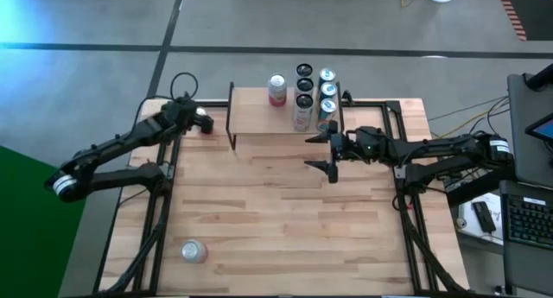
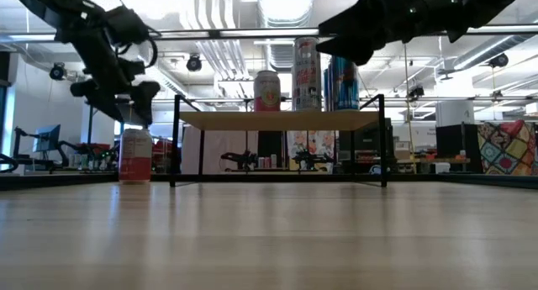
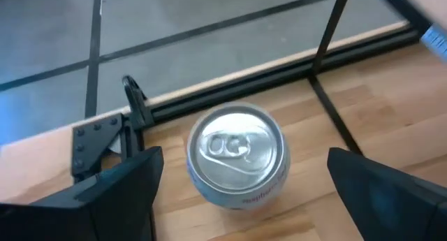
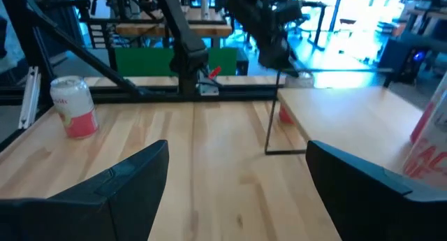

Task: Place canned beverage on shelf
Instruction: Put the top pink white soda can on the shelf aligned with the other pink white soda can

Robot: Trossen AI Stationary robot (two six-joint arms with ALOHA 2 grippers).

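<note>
A red and white can (image 3: 237, 161) stands upright on the tabletop just left of the shelf (image 1: 285, 117), also visible in the low view as the same can (image 2: 135, 155). My left gripper (image 3: 242, 157) hovers open just above it, one finger to each side, touching nothing. Several cans (image 1: 311, 95) stand on the shelf's right part, with a pink one (image 1: 276, 89) apart to their left, near the shelf's middle. My right gripper (image 1: 327, 151) waits open and empty above the table by the shelf's near right corner. Another red and white can (image 1: 193, 250) stands near the table's near left corner.
The shelf's black legs (image 2: 175, 139) stand close to the right of the can under my left gripper. The table's far left corner bracket (image 3: 94, 140) and black frame rail (image 3: 279, 84) lie just beyond that can. Bare planks (image 1: 276, 220) fill the table's middle.
</note>
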